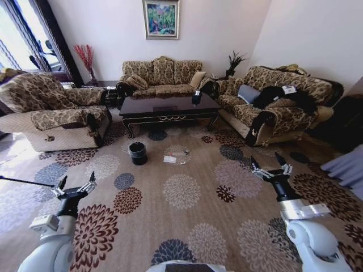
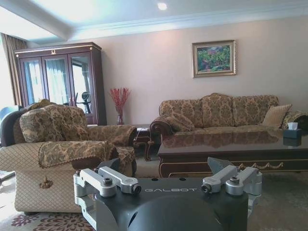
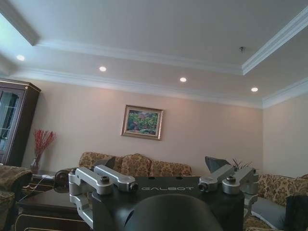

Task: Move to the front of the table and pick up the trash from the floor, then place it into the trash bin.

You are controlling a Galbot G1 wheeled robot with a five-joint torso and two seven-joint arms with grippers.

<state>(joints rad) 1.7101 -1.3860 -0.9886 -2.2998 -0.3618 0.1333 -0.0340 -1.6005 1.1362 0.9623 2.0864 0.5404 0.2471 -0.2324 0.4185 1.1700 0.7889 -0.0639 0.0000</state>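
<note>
- The beige-brown carpeted floor (image 1: 187, 221) with round flower medallions stretches ahead of both grippers, bare between them and the litter.
- A patterned three-seat sofa (image 1: 161, 76) stands far ahead against the wall, a matching armchair (image 1: 51, 110) ahead and left of the left gripper, a second sofa (image 1: 278, 105) ahead and right of the right gripper.
- The long low table (image 1: 169, 107) with glossy dark top and gold scroll trim sits well ahead, between the seats; the left wrist view shows its front edge (image 2: 231, 161) beyond the fingers.
- The left gripper (image 1: 75, 185), held low at the left, has its fingers spread apart and empty.
- The right gripper (image 1: 271, 166), at the right, is likewise spread and empty, tilted up toward the ceiling.
- The small round black trash bin (image 1: 137, 153) stands on the carpet before the table, well ahead of both grippers.
- The trash (image 1: 176, 157), a flat white square beside something clear, lies just right of the bin; its pieces are too small to tell apart.
</note>
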